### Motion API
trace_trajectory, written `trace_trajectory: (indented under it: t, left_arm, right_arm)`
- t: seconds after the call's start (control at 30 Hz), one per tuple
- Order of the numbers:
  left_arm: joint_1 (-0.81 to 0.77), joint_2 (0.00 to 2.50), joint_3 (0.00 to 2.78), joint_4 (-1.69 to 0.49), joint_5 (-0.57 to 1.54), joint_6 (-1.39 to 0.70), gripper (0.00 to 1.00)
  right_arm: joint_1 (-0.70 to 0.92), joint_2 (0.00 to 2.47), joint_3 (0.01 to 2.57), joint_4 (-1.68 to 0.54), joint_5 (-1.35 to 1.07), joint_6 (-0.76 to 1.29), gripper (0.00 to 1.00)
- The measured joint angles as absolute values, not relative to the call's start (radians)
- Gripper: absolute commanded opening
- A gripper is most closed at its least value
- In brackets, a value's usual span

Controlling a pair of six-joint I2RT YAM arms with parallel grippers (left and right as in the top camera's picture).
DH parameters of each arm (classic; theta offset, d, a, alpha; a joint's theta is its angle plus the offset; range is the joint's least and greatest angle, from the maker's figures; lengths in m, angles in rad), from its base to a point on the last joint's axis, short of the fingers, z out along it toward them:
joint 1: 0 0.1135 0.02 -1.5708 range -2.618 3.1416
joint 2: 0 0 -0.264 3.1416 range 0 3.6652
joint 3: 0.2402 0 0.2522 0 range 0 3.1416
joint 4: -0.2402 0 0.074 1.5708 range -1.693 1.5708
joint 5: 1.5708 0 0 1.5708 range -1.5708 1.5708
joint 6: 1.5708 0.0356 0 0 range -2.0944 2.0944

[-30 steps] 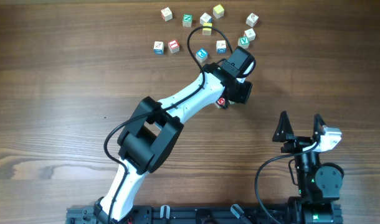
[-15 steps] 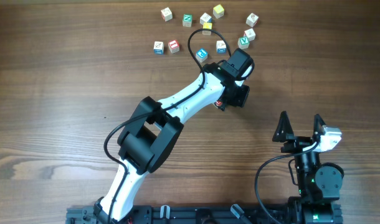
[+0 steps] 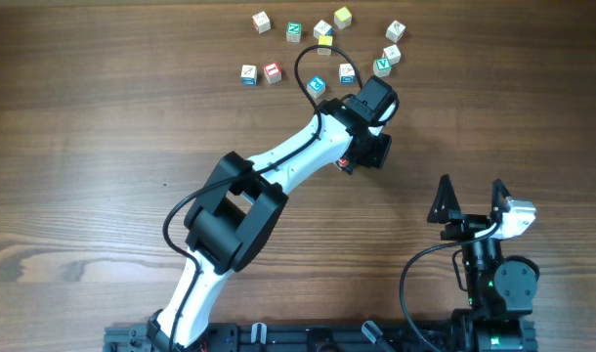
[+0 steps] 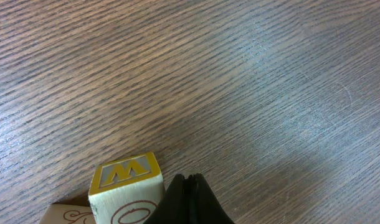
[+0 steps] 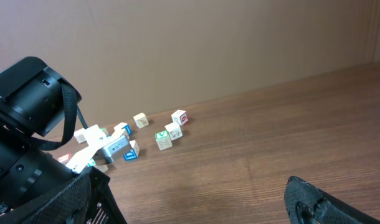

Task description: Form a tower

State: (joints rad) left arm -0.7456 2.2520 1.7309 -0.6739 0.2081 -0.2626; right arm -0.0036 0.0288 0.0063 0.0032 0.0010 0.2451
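Note:
In the left wrist view a white cube with a yellow W on top and a red O on its side stands just left of my left gripper. That gripper is shut with nothing between its fingers. Part of another cube shows at its lower left. I cannot tell whether these belong to the tower. From overhead the left gripper covers that spot, and only a red-marked bit of a cube peeks out. My right gripper stands open and empty near the front edge.
Several loose letter cubes lie scattered at the far side, from a red one and a blue one to a green one and a yellow one. The left arm crosses the middle of the table diagonally.
The left gripper shifted slightly toward the near side, covering more of the red-marked cube beneath it. It has been still for the last half second. The right arm has not moved.

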Motion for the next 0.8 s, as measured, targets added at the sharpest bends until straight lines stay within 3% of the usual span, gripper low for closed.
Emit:
trace_trajectory:
  t: [0.13, 0.2, 0.23, 0.3, 0.8]
  left_arm:
    - [-0.746, 2.252, 1.731, -0.674, 0.208, -0.263, 0.07]
    - [-0.746, 2.252, 1.731, -0.673, 0.208, -0.261, 0.33]
    - [-0.746, 2.252, 1.731, -0.672, 0.209, -0.253, 0.52]
    - [-0.746, 2.252, 1.731, -0.649, 0.208, -0.244, 0.6]
    - [-0.661, 2.253, 1.807, -0.661, 0.137, -0.161, 0.61]
  right_arm:
    - [-0.004, 0.029, 0.006, 0.003, 0.001, 0.245, 1.0]
    - [-0.004, 0.029, 0.006, 0.003, 0.001, 0.245, 1.0]
    - [-0.004, 0.029, 0.006, 0.003, 0.001, 0.245, 1.0]
    - [-0.004, 0.029, 0.006, 0.003, 0.001, 0.245, 1.0]
    - [-0.004, 0.029, 0.006, 0.003, 0.001, 0.245, 1.0]
